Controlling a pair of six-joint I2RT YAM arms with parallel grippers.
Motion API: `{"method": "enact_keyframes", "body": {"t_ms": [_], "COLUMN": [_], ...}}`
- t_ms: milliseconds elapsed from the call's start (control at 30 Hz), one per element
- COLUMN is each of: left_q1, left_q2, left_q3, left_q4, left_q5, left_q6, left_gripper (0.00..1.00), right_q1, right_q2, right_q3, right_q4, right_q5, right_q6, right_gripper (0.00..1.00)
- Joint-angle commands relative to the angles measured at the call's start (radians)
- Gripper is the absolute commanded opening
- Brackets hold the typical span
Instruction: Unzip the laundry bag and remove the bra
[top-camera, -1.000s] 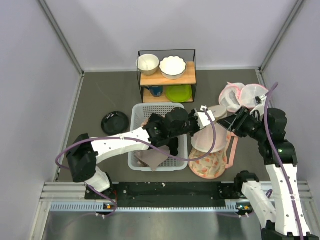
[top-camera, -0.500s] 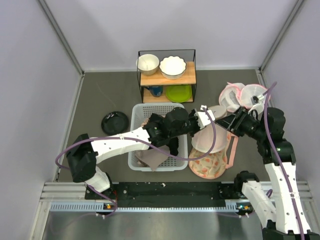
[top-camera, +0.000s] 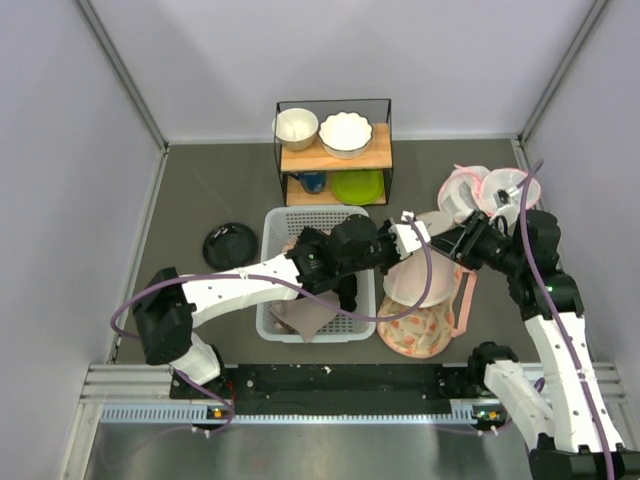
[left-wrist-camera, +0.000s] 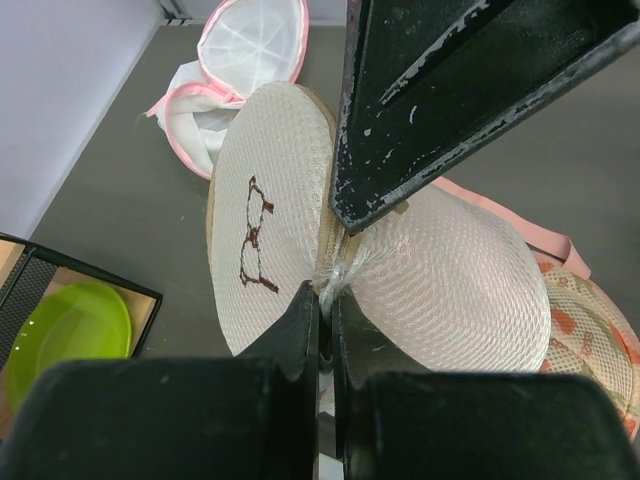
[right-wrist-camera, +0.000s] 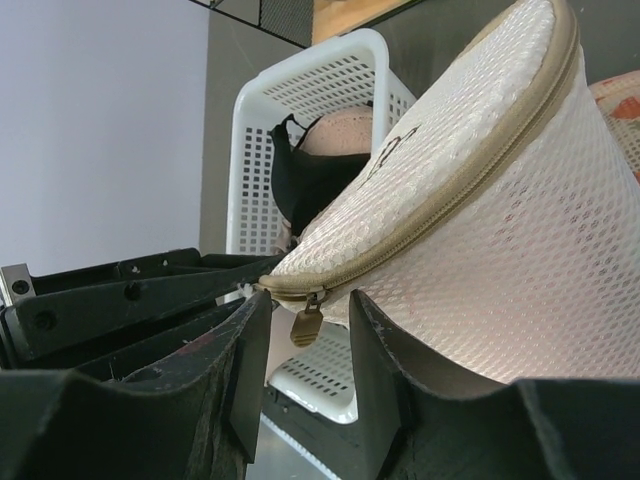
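Here, the laundry bag (top-camera: 440, 285) is held up above the table at 3 o'clock from the white basket (top-camera: 272, 225), touching its side, with the peach floral piece (top-camera: 412, 332) at 6 o'clock from it and the pink-trimmed mesh bag (top-camera: 478, 190) at 1 o'clock. It is tipped, its round lid (left-wrist-camera: 270, 200) facing up and to the back. The left gripper (left-wrist-camera: 325, 300) is closed narrowly on a pinch of mesh at the seam beside the lid. The right gripper (right-wrist-camera: 310, 310) is held at the bag's 1 o'clock edge, its fingers (right-wrist-camera: 250, 370) parted a little, and the zip pull (right-wrist-camera: 306, 328) is seen hanging between them; contact cannot be made out. Along the stretch shown in the right wrist view, the zip is closed.
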Motion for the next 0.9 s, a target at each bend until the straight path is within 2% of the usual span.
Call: {"method": "enact_keyframes", "body": {"t_ms": [0,200,333,567,733,867], "left_q1": [-0.007,-0.006,-0.007,-0.007,-0.009,-0.01], "left_q2": [-0.041,-0.039,-0.041,-0.044,-0.045,-0.044], "left_q3": [0.047,0.056,0.056,0.06,0.058,0.058], "left_q4": [0.047,0.042,0.037,0.036,0.036,0.036], "left_q5": [0.015,0.001,0.0,0.003,0.01,0.017], "left_q6": [0.005,0.014,0.022,0.023,0.023,0.022], "left_gripper": [0.0,0.0,0.0,0.0,0.0,0.0], "right_q1": [0.034,0.085,0.085,0.085,0.085,0.085], "right_q2": [-0.003,0.003,0.006,0.02,0.025,0.025], "right_q3": [0.025,0.102,0.133,0.153,0.153,0.154], "right_q4": [0.04,-0.085,-0.151,-0.178,-0.174,-0.178], "right_q5": [0.049,0.186,0.201,0.198,0.174,0.18], "right_q6": [-0.009,-0.101,-0.159,-0.19,-0.205,-0.207], "right_gripper": [0.37,0.31,0.31,0.17,0.2,0.18]}}
